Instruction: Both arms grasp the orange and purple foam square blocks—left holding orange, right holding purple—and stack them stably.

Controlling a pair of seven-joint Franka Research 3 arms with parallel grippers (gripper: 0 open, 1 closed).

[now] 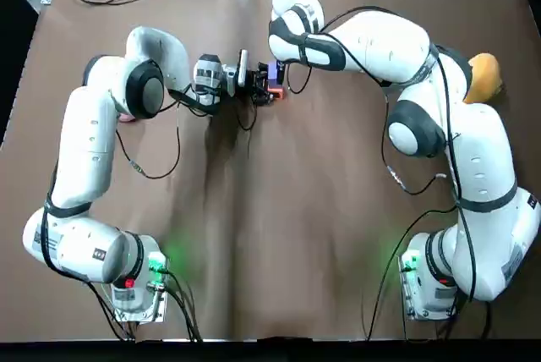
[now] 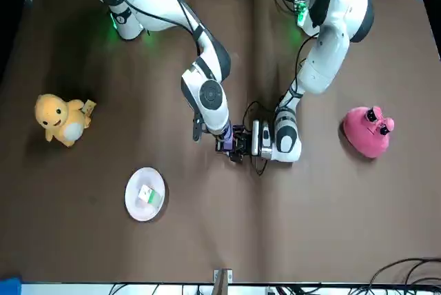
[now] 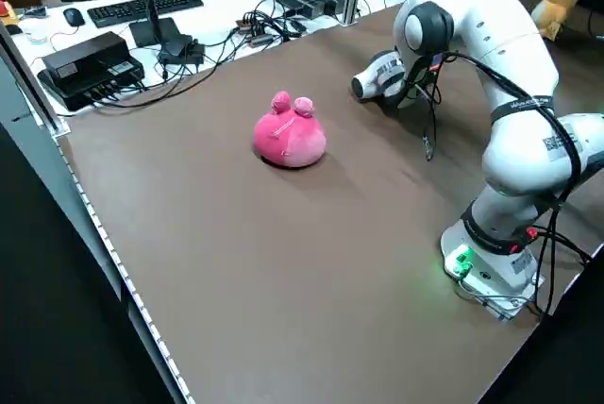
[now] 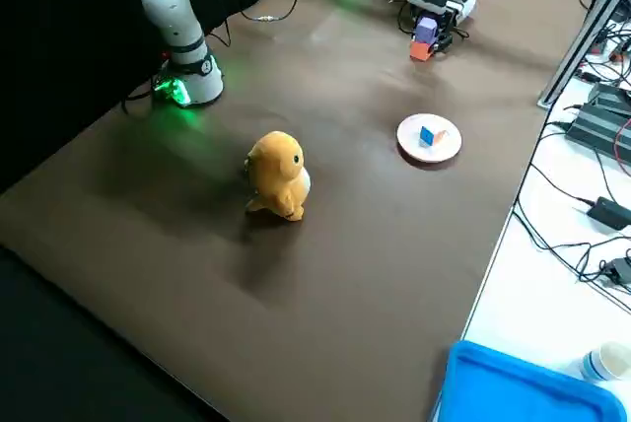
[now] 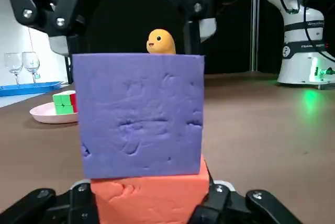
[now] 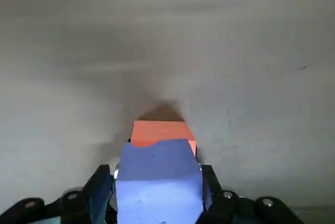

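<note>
The purple foam block (image 5: 138, 114) rests on top of the orange foam block (image 5: 149, 199), far of the table's middle. My left gripper (image 1: 264, 90) lies low, reaching in from the left, and is shut on the orange block (image 4: 421, 50). My right gripper (image 1: 272, 71) comes down from above and is shut on the purple block (image 6: 157, 182); in the right wrist view the orange block (image 6: 163, 131) shows just beyond it. Seen from the right side, the purple block (image 4: 426, 28) sits square over the orange one.
A pink plush toy (image 2: 368, 131) lies on the robot's left side of the table. A yellow duck plush (image 2: 60, 120) sits at the right. A white plate (image 2: 132, 202) with a small coloured cube stands toward the far edge. Cables and electronics lie beyond the table.
</note>
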